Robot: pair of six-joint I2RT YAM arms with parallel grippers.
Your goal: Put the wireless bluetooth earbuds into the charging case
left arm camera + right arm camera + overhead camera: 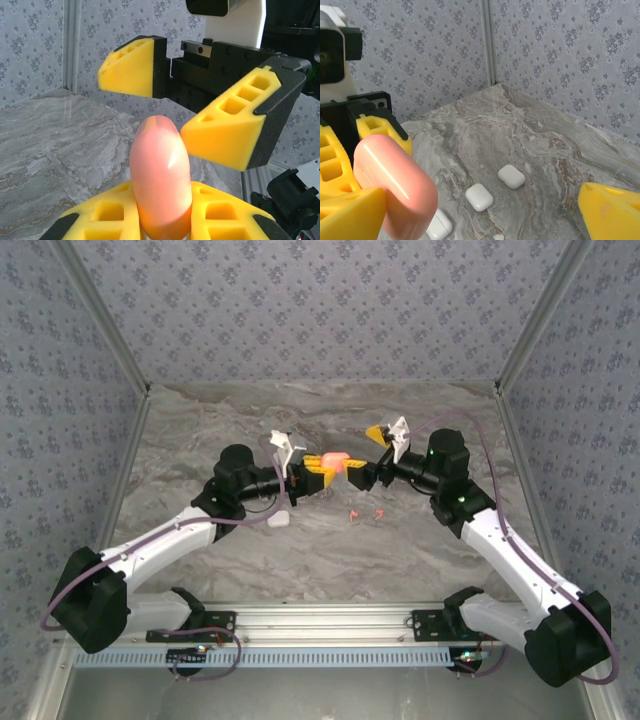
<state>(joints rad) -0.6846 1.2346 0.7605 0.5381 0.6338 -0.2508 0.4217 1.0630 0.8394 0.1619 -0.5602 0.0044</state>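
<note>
1. The left gripper [318, 472] is clenched on the lower part of the coral charging case [336, 461]. It holds the case in the air over the middle of the table [200, 430], and this grip should not slacken.
2. The right gripper [368, 468] faces it with jaws released wide, straddling the case's rounded top. One finger sits close against the case's side; I cannot tell whether it touches. Centre the jaws on the top before closing, or the case may twist.
3. The case looks shut, so I judge that the lid must be opened first. Pull on the lid alone.
4. The two coral earbuds [353, 513] lie loose on the table, toward its near edge from the held case. Avoid sweeping them away.
5. Ignore the white cases [479, 196] lying on the table.
</note>
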